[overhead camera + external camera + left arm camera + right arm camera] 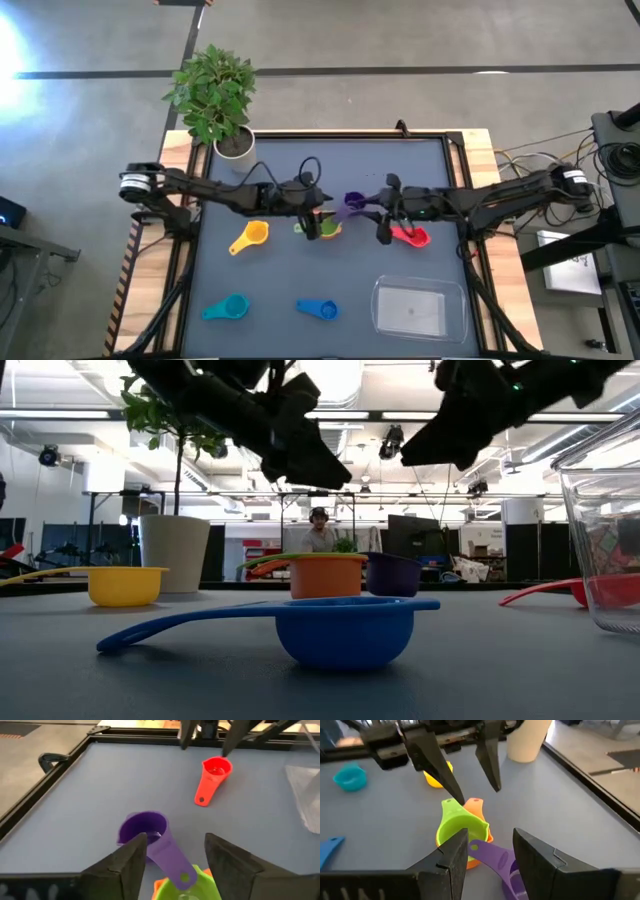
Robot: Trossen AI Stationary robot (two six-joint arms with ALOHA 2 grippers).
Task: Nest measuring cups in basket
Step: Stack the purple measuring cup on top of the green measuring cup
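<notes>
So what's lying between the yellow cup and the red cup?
The green cup in the orange cup, with the purple cup alongside, per the high view.

Green cup (327,228) nested in orange (327,575)

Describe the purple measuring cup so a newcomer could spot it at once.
Start at the potted plant at the table's back left corner and look toward the table's middle, where both arms meet. The purple cup sits there on the mat, its handle lying over the green cup, which is nested in the orange cup. It is the only purple scoop.
</notes>
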